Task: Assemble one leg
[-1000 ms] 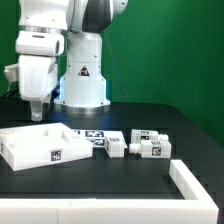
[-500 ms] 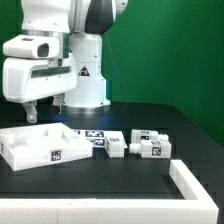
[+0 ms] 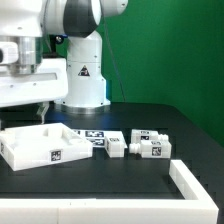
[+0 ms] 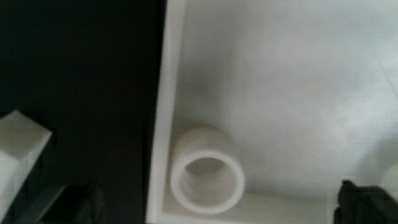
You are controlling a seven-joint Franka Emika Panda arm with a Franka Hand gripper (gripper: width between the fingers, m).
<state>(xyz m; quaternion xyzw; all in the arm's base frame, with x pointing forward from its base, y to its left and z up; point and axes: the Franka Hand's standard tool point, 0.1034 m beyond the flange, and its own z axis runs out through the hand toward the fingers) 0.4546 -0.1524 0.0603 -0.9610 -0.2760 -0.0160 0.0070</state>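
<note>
Three legs, small white blocks with black-and-white tags, lie on the black table in the exterior view: one (image 3: 114, 146) in the middle and two (image 3: 154, 148) (image 3: 148, 135) to its right. My gripper (image 3: 40, 110) hangs over the back of the large white tray-like part (image 3: 35, 147), well to the left of the legs. In the wrist view my gripper (image 4: 222, 205) is open and empty, with its dark fingertips (image 4: 75, 202) far apart. Below it are the white part's surface (image 4: 285, 90) and a round socket (image 4: 208, 176). No leg shows in the wrist view.
The marker board (image 3: 88, 134) lies flat between the tray-like part and the legs. A white L-shaped rail (image 3: 190, 180) runs along the front right of the table. The robot base (image 3: 84, 80) stands behind.
The wrist has turned and the hand has swung toward the exterior view's left, filling more of the frame. The fingers stay over the tray-like part. The legs have not moved.
</note>
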